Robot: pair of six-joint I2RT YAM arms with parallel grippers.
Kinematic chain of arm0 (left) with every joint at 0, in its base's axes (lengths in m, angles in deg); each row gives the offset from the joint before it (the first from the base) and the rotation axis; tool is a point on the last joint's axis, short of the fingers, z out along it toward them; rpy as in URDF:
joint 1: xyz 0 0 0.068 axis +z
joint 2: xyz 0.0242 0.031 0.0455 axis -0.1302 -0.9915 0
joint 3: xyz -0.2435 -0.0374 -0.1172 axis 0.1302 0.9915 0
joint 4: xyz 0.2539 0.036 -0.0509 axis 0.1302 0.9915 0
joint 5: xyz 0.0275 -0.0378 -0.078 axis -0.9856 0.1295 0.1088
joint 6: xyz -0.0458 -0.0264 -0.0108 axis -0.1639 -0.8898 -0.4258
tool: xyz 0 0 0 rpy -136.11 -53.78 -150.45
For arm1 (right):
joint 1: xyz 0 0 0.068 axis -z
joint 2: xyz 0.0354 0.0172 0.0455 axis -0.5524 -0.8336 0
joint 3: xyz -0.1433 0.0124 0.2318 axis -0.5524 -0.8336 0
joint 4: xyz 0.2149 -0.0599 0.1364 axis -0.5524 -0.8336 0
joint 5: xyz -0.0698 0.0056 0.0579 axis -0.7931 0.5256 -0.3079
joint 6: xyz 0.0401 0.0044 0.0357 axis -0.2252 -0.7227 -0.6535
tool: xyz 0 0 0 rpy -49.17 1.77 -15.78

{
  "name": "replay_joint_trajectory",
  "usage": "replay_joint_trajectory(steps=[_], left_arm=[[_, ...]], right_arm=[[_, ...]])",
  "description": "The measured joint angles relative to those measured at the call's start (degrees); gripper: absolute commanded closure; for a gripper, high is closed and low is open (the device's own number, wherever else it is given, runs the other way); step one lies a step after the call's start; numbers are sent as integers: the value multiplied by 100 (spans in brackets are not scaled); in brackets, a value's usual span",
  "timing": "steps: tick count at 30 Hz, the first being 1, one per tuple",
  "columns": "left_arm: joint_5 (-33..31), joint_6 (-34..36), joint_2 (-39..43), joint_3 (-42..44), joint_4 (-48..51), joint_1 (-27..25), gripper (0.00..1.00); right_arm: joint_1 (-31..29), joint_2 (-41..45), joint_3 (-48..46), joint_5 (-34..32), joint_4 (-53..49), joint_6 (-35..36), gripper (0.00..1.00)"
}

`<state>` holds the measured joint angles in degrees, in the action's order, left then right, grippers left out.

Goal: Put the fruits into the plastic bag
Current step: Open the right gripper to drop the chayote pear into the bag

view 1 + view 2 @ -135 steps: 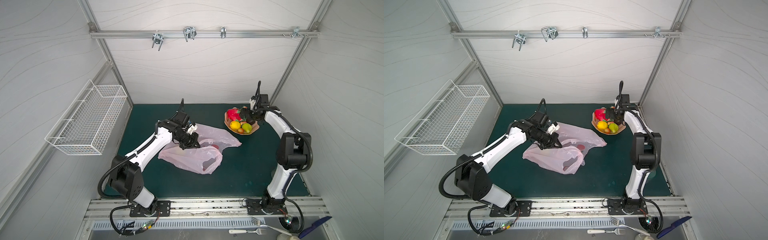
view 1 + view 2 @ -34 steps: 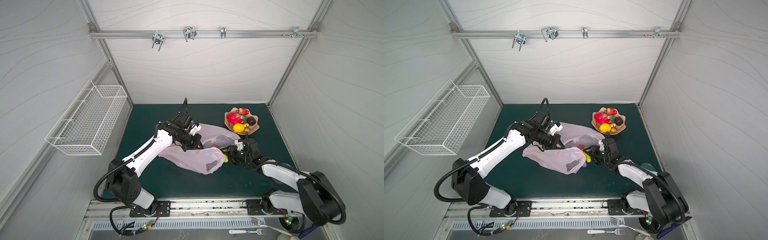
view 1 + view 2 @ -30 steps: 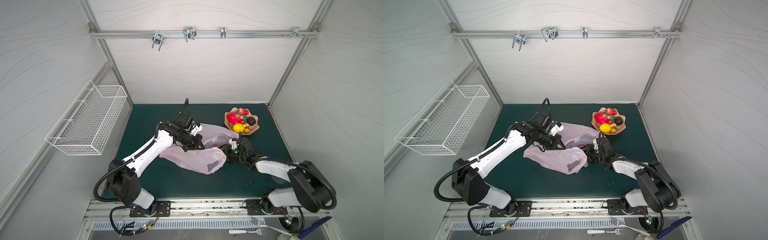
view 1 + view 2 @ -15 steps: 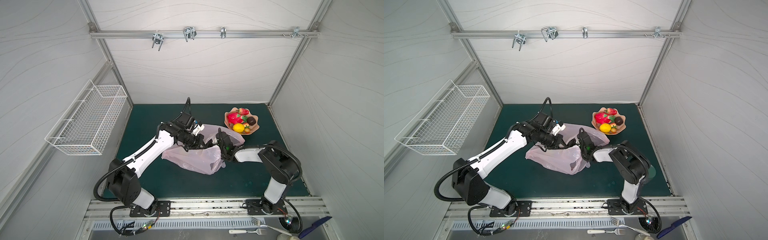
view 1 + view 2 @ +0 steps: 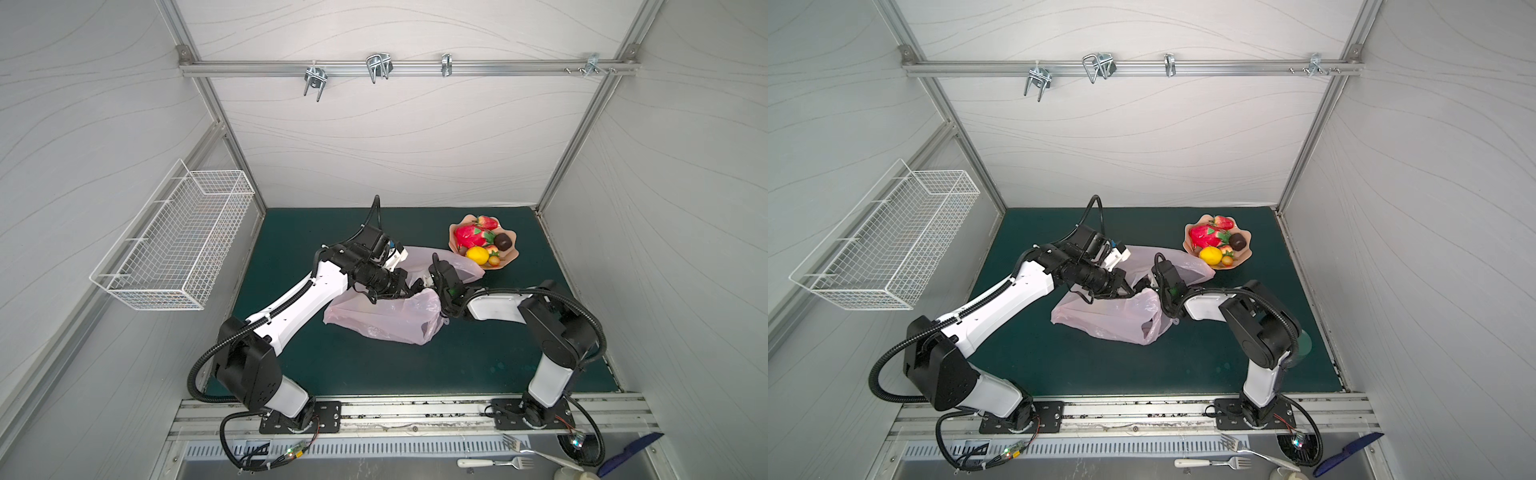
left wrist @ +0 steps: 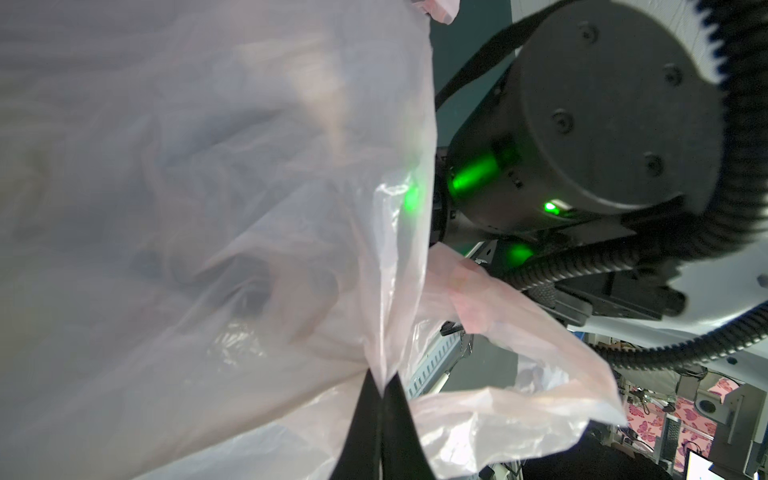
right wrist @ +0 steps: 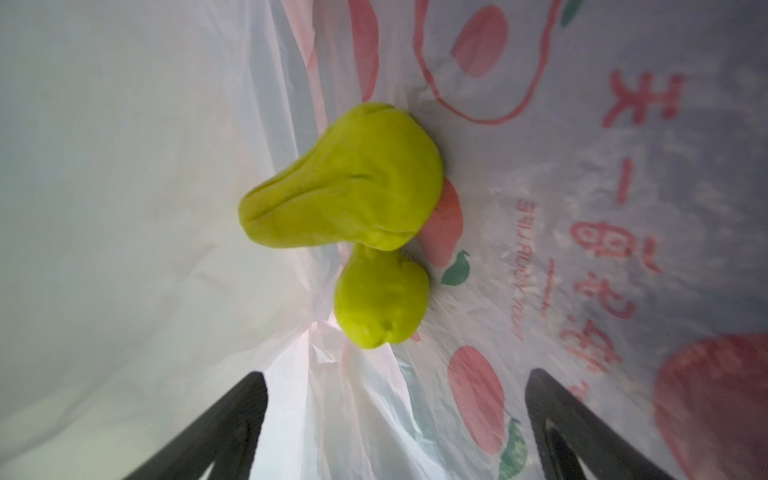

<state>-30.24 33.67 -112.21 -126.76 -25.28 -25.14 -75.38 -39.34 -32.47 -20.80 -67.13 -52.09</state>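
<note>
My left gripper is clamped shut on the edge of the plastic bag, holding its mouth up off the green mat. My right gripper is inside the bag, jaws spread wide with nothing between them. Just ahead of it two pears lie loose on the printed plastic, touching each other. The dragon fruit, lemon, a strawberry and the dark round fruit are on the plate, just beyond the bag
</note>
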Motion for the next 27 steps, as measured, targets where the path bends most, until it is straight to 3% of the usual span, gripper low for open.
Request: replay_joint_trajectory(steps=[13,27], left_arm=[[-153,2,28,90,0,116,100],[-249,2,28,127,-2,125,100]], right_arm=[[291,1340,-223,142,-1504,542,1],[817,2874,-306,-262,-3950,1696,1]])
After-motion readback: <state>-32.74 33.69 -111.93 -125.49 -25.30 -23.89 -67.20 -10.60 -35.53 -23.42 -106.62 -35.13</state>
